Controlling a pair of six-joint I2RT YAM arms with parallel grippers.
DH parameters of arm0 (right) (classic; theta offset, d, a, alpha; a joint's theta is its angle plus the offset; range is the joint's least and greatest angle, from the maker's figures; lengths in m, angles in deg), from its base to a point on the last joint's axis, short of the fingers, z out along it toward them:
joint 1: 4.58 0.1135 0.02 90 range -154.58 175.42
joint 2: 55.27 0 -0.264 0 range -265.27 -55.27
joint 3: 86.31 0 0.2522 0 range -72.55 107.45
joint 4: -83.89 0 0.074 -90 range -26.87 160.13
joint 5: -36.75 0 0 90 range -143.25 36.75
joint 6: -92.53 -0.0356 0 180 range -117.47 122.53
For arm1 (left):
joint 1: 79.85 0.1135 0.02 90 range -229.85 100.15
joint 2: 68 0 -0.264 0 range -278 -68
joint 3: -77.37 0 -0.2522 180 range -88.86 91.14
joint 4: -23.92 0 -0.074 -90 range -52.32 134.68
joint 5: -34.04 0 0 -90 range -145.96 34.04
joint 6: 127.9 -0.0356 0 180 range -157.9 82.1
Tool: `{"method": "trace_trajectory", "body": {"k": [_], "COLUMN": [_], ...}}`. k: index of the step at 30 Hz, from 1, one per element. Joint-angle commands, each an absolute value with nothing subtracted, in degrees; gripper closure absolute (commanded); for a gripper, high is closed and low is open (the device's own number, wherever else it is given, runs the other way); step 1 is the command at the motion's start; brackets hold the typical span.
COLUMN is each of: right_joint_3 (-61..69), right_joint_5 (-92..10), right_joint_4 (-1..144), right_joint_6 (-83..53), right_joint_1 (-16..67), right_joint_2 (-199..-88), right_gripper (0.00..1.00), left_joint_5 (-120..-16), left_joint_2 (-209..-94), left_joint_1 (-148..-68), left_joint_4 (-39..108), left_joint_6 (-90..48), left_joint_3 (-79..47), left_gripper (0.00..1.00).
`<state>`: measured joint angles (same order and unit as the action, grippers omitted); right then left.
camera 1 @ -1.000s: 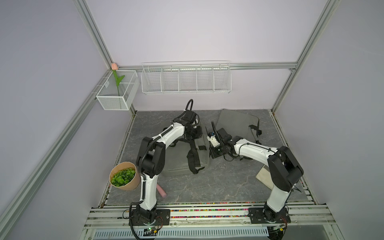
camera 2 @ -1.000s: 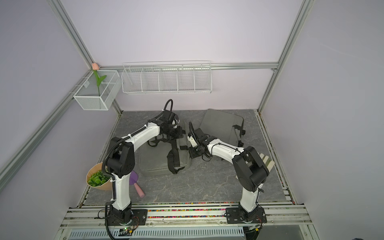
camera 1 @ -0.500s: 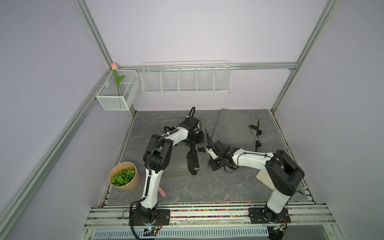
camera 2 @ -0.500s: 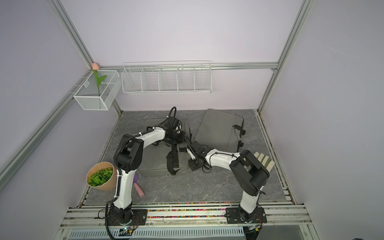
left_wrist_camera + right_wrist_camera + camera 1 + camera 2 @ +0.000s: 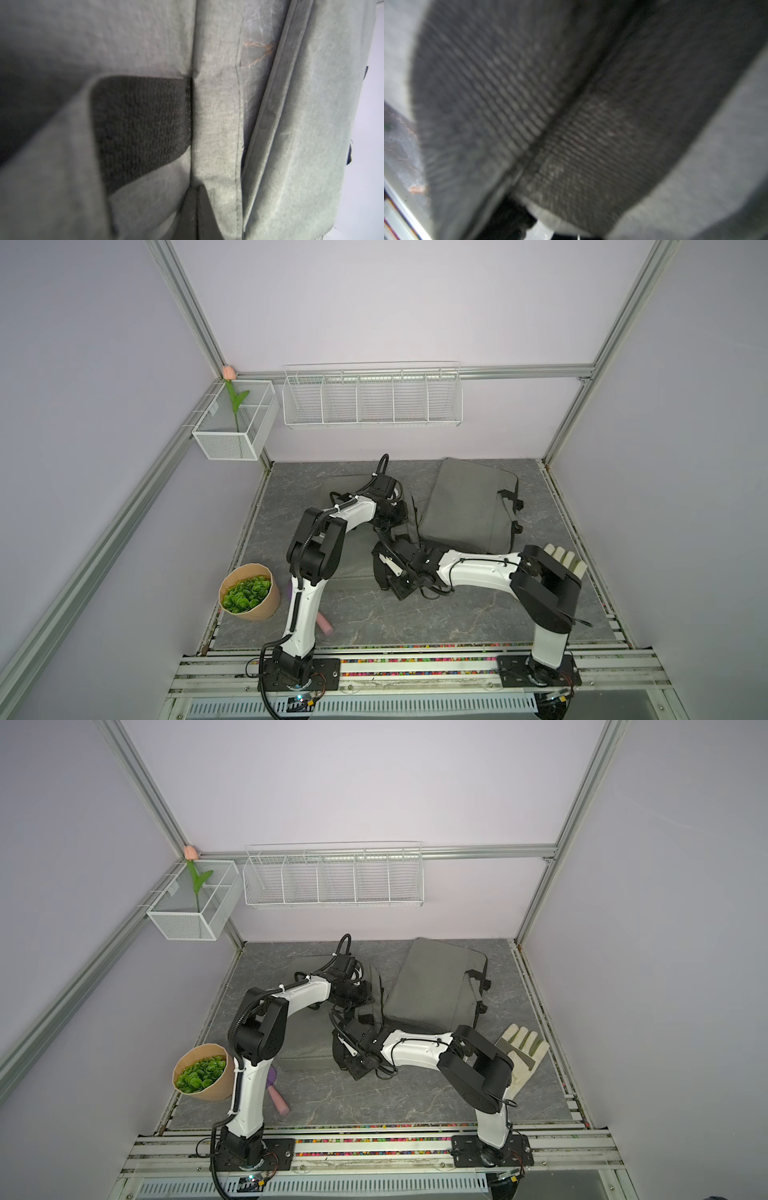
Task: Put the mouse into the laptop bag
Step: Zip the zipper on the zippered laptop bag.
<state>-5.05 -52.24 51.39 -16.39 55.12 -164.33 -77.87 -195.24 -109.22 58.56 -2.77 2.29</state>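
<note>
A flat grey laptop bag [image 5: 353, 568] lies mid-table under both arms. The mouse is hidden. My left gripper [image 5: 392, 516] is down on the bag's right edge. In the left wrist view its fingertips [image 5: 196, 207] are shut together, with a fold of grey fabric [image 5: 218, 124] running into them beside a black webbing patch [image 5: 141, 124]. My right gripper [image 5: 384, 570] is low at the bag's front right corner, against its black strap [image 5: 379, 572]. That strap [image 5: 529, 104] fills the right wrist view and runs down into the jaws, which look shut on it.
A second grey bag [image 5: 469, 506] with black handles leans at the back right. A pale glove [image 5: 523, 1052] lies at the right edge. A paper pot of green leaves [image 5: 249, 593] and a pink stick [image 5: 324, 624] sit front left. White wire baskets [image 5: 372, 400] hang on the back wall.
Both grippers have moved toward the front of the table, the right one further, and the black strap has shifted forward with it. Both stayed shut.
</note>
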Motion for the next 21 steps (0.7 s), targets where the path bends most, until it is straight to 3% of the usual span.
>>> {"method": "trace_trajectory", "body": {"k": [1,11,21], "right_joint_3": [-2.9,-7.1,-14.1], "right_joint_5": [-48.9,-51.2,-50.0], "right_joint_4": [53.2,54.1,54.2], "right_joint_6": [-16.6,-17.8,-18.5], "right_joint_1": [58.7,58.8,52.2], "right_joint_2": [-166.6,-161.6,-152.3], "right_gripper": [0.93,0.93,0.93], "left_joint_5": [-74.4,-74.6,-76.9], "left_joint_2": [-201.6,-199.5,-182.9], "left_joint_1": [-108.7,-108.5,-109.5], "left_joint_4": [57.8,60.1,65.8], "left_joint_6": [-2.8,-4.0,-5.6], "left_joint_3": [-1.1,0.4,0.2], "left_gripper": [1.00,1.00,1.00]}}
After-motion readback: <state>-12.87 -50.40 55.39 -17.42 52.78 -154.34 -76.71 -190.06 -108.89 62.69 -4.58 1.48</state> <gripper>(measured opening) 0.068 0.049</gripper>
